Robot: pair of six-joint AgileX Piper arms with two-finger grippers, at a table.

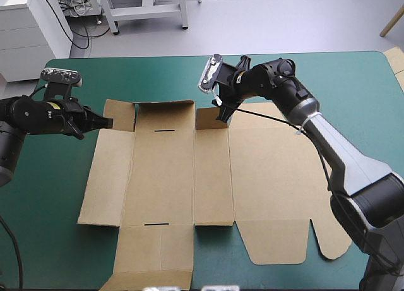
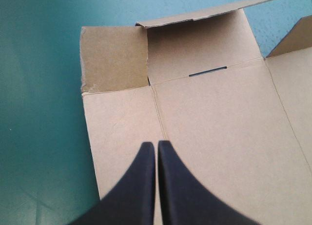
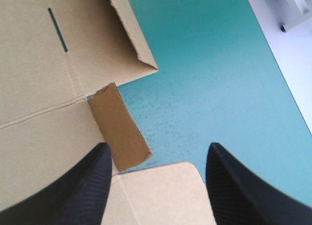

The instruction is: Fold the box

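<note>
The brown box [image 1: 164, 171] lies as a cut sheet on the teal-green cover, mostly flat. Its far slotted flap [image 2: 204, 44] and the small corner flaps beside it stand partly raised. My left gripper [image 1: 106, 122] is shut at the sheet's far left corner; in its wrist view the left gripper [image 2: 156, 146] hovers over the left side panel, holding nothing. My right gripper [image 1: 224, 112] is open high above the far edge, by the small flap [image 3: 122, 127] right of the slotted panel. That flap and a corner of the wide lid panel [image 3: 161, 195] show between its fingers.
Bare teal-green cover [image 1: 57, 196] runs left of the sheet and along the far side [image 1: 341, 76]. The sheet's near flap [image 1: 154, 253] reaches the table's front edge. A strip of pale board [image 1: 396, 60] shows at the table's right edge.
</note>
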